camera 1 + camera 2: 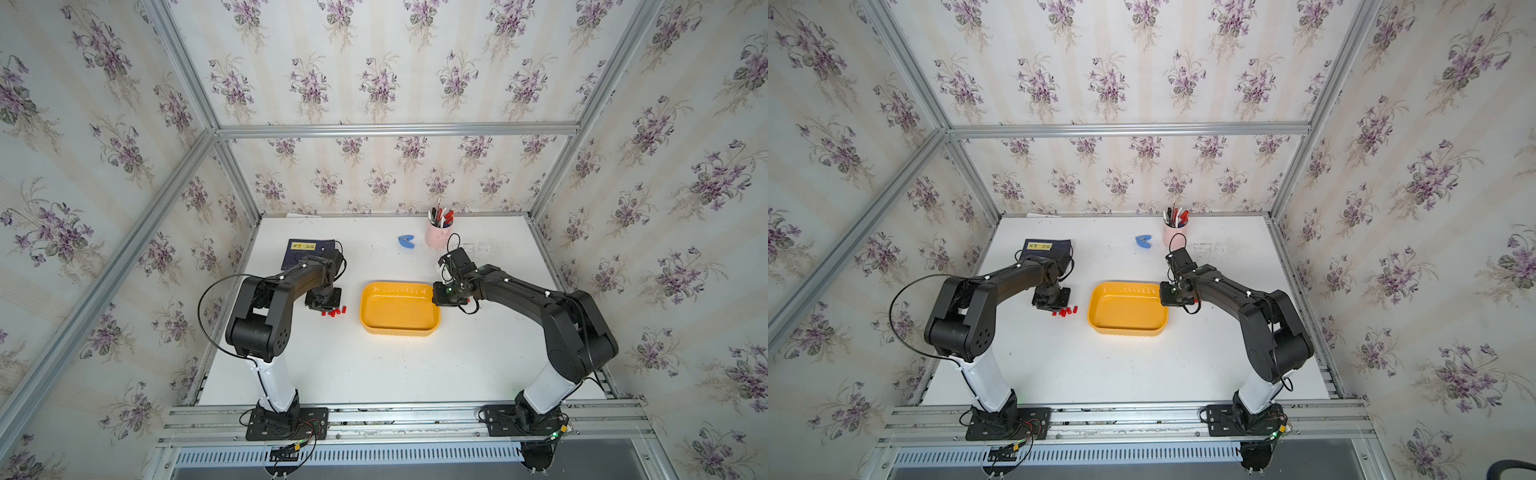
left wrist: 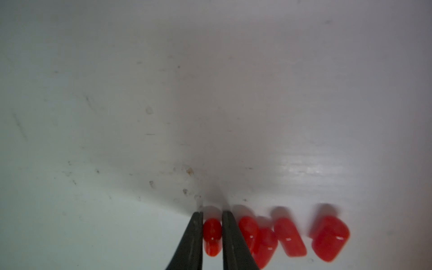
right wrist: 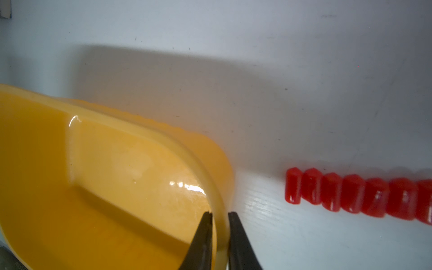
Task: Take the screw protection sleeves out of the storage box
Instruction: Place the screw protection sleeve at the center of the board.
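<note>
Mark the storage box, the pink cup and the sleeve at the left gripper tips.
storage box (image 1: 399,331): in a top view, front wall.
pink cup (image 1: 435,239): in a top view, side wall.
sleeve (image 2: 212,235): left wrist view, middle of its body.

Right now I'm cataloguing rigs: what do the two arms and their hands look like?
Both arms, left arm and right arm, are black with a white lower segment on black base plates. Thin black cables loop along them, held by white clips. The left hand and right hand end in slim, tapering black fingers.
</note>
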Robot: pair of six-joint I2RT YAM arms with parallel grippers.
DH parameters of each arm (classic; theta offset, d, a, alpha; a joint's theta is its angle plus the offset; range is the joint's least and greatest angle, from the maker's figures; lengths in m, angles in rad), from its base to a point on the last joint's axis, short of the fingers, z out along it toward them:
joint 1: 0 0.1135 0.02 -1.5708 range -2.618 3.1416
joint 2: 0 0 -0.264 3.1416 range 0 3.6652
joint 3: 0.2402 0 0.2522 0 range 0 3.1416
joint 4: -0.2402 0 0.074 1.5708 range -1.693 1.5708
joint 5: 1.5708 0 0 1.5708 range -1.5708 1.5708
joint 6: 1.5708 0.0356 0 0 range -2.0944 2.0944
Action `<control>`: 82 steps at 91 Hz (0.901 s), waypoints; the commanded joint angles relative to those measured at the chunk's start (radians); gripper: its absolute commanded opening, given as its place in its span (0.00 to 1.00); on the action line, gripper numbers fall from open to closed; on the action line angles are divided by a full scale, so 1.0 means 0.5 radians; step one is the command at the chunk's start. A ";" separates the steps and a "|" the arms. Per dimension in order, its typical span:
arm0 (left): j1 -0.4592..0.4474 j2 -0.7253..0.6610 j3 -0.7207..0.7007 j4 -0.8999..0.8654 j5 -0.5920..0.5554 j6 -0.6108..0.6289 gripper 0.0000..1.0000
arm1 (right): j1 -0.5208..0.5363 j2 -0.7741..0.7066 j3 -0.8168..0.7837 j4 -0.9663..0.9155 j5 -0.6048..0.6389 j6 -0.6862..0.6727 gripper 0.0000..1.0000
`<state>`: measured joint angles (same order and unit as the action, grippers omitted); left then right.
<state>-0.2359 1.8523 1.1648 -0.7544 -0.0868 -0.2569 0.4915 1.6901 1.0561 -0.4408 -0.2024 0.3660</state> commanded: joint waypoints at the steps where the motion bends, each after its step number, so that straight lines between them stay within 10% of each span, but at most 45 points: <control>1: -0.012 0.014 0.012 0.000 -0.021 0.023 0.21 | 0.002 0.004 -0.004 0.016 -0.016 -0.015 0.17; 82: -0.031 -0.294 -0.025 -0.087 -0.048 -0.055 0.42 | 0.002 -0.020 -0.015 0.023 -0.025 -0.011 0.20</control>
<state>-0.2447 1.7481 1.1557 -0.7681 -0.1120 -0.2657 0.4915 1.6848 1.0485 -0.4339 -0.2108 0.3660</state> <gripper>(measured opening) 0.426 0.199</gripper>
